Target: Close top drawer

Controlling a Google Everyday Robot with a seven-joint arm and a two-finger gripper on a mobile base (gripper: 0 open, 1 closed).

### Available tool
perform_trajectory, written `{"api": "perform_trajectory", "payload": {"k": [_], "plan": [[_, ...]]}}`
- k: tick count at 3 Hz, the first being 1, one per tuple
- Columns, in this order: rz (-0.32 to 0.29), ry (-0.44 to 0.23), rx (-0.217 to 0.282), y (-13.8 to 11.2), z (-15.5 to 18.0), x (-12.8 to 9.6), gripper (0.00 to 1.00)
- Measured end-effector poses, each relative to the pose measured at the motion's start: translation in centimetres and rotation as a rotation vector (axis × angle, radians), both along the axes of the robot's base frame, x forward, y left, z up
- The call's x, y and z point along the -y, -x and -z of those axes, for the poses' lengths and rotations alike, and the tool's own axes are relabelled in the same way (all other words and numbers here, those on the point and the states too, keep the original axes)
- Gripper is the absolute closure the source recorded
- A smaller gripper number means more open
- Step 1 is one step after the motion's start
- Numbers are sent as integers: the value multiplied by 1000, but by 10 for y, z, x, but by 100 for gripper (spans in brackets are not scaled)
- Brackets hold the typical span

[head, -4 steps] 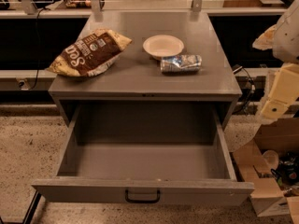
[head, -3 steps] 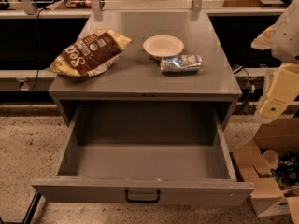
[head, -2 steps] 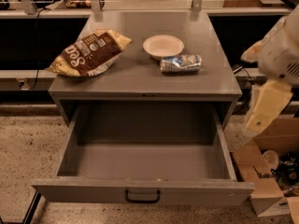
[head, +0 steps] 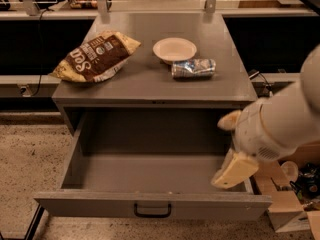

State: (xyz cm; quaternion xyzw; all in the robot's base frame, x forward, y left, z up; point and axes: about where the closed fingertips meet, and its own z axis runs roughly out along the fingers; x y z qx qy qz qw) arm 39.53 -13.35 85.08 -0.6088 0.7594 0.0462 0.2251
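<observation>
The top drawer (head: 150, 204) is a wide grey metal drawer, pulled far out of the cabinet and empty inside. Its small black bar handle (head: 152, 211) sits at the centre of the front panel, near the bottom of the view. My gripper (head: 234, 170) is on the end of the white arm (head: 280, 124) that reaches in from the right. It hangs over the drawer's right front corner, just inside the right wall and above the front panel. It is apart from the handle, to the handle's right.
On the grey cabinet top (head: 145, 86) lie a brown chip bag (head: 95, 56), a white bowl (head: 174, 49) and a crumpled silver can (head: 193, 68). Cardboard boxes with clutter (head: 290, 204) stand on the floor at the right. Speckled floor (head: 30, 159) lies to the left.
The arm has swung left and down from the right edge, bringing the gripper over the drawer's right front corner. The drawer has not moved.
</observation>
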Motion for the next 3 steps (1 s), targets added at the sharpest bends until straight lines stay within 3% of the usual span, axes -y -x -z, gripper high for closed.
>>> {"api": "perform_trajectory", "payload": {"k": [1, 2, 3], "plan": [[2, -73, -116, 26, 93, -7, 46], [31, -163, -216, 63, 173, 3, 69], [31, -163, -216, 63, 165, 3, 92]]}}
